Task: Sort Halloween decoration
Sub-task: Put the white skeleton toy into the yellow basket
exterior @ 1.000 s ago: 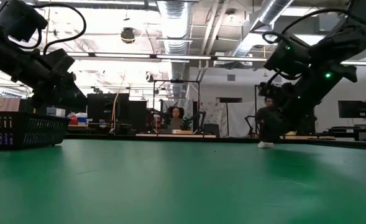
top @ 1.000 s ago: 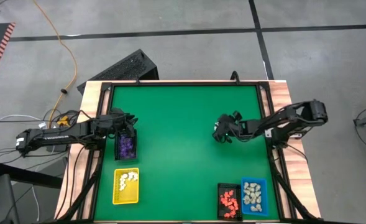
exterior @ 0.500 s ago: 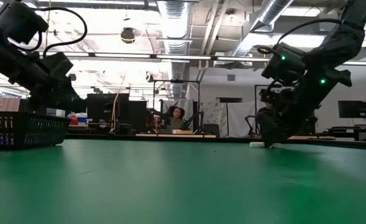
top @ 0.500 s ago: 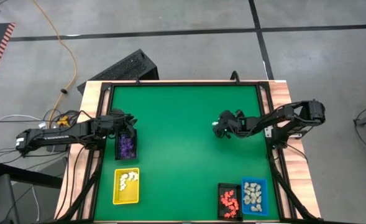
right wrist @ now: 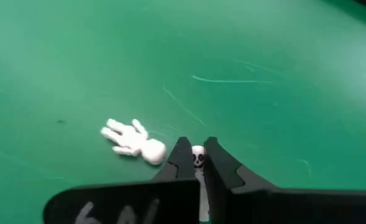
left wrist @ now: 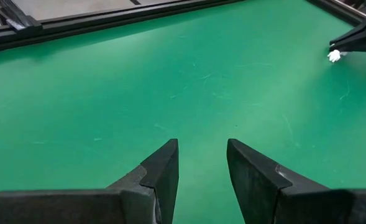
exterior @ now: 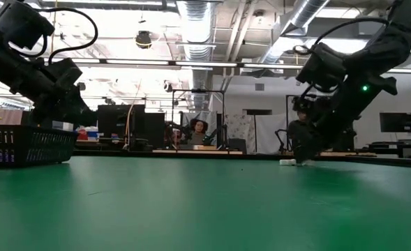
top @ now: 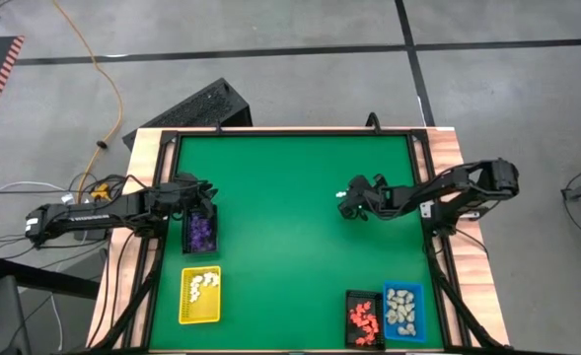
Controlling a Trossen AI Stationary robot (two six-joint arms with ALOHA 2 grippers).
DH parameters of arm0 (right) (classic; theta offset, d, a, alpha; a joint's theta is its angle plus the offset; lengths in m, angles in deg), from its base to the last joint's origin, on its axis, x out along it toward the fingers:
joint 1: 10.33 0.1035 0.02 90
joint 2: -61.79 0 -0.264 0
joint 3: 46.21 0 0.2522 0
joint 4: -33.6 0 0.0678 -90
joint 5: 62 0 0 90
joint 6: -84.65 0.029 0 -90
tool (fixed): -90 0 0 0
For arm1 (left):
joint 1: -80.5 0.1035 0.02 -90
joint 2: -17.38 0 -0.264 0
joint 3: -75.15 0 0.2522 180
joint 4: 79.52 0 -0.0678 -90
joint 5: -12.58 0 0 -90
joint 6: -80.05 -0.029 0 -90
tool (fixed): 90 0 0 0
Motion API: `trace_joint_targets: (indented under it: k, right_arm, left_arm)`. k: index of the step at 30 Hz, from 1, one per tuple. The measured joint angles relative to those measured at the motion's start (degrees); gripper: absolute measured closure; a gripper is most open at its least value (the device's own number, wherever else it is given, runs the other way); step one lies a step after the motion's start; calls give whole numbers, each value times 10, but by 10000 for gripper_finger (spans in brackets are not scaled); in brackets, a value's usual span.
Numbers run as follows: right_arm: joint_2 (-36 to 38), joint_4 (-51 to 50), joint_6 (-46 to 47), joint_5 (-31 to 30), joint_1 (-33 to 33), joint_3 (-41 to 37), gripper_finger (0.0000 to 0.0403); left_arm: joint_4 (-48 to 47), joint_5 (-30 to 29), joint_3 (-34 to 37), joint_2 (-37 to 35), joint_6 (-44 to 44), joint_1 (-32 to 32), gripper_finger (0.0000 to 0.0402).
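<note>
Right claw (right wrist: 195, 163) has just snapped closed down at the counter (top: 280, 217), mid-right of the green. A second ago it was about half open down at the spot; it then pinched. In the right wrist view its fingers (right wrist: 223, 167) are clamped on a tiny white skeleton figurine (right wrist: 198, 157), skull poking out between the tips. A second white piece, a little skeleton-shaped figurine (right wrist: 133, 141), lies on the mat just beside the tips, untouched.

In the high view the right claw (top: 347, 202) has barely moved versus a second ago, with a white speck at its tip. Low view shows the tips still at mat level, so no lift yet.

Left claw (left wrist: 201, 168) is parked over the black tray (top: 200, 232) holding the purple pieces, at the left edge of the counter. Its fingers stand partly apart with nothing between them, no change over the last second.

Rest of the decoration is already binned:
- white pieces in the yellow tray (top: 199, 295), lower left
- orange-red in the black tray at lower right (top: 364, 318)
- cream-beige in the blue tray (top: 402, 310)

Read: grasp looks made and next is a lift. White goes to the yellow tray, which sits on the far side from this arm, so probably a long carry or a handover. The loose white skeleton looks like the last piece on the mat.
</note>
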State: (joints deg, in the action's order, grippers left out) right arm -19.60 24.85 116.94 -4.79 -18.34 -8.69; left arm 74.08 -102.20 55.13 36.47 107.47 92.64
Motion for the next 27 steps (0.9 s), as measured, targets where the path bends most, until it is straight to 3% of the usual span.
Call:
trace_joint_targets:
  k: [11, 15, 19, 27]
  right_arm:
    - [102, 17, -24, 6, 12, 2, 386]
    - [125, 67, -54, 32, 26, 2, 386]
    - [126, 152, -70, 87, 42, 2, 386]
    - [71, 288, -86, 96, 91, 26, 386]
  left_arm:
    - [1, 0, 0, 0, 0, 0, 276]
    - [1, 0, 0, 0, 0, 0, 276]
    - [2, 0, 0, 0, 0, 0, 276]
    - [2, 0, 0, 0, 1, 0, 276]
